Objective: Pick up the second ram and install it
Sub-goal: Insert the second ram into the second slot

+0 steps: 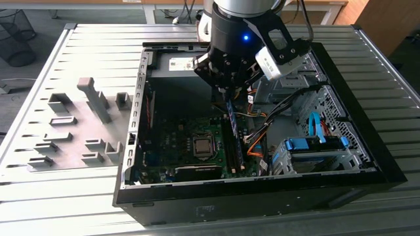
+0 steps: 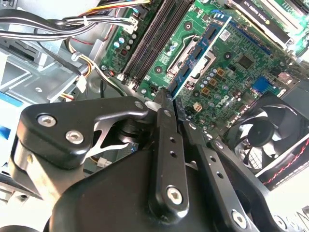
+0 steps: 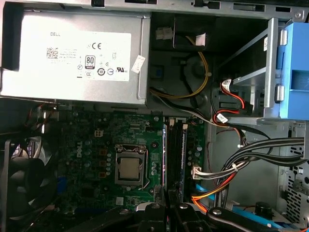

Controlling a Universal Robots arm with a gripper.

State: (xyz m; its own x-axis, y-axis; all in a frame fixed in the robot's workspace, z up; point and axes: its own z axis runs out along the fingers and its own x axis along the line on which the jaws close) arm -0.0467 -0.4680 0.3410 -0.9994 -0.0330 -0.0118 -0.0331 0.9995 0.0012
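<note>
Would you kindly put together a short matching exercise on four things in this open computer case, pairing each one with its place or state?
Things:
1. second ram
2. gripper
3. power supply
4. cooling fan

Places or states:
A. silver box with a white label, at one end of the case
B. black round blades, beside the green motherboard
C. shut on the blue stick, above the memory slots
D. held at one end, its length over the motherboard

Pairs: 1-D, 2-C, 3-A, 4-B
</note>
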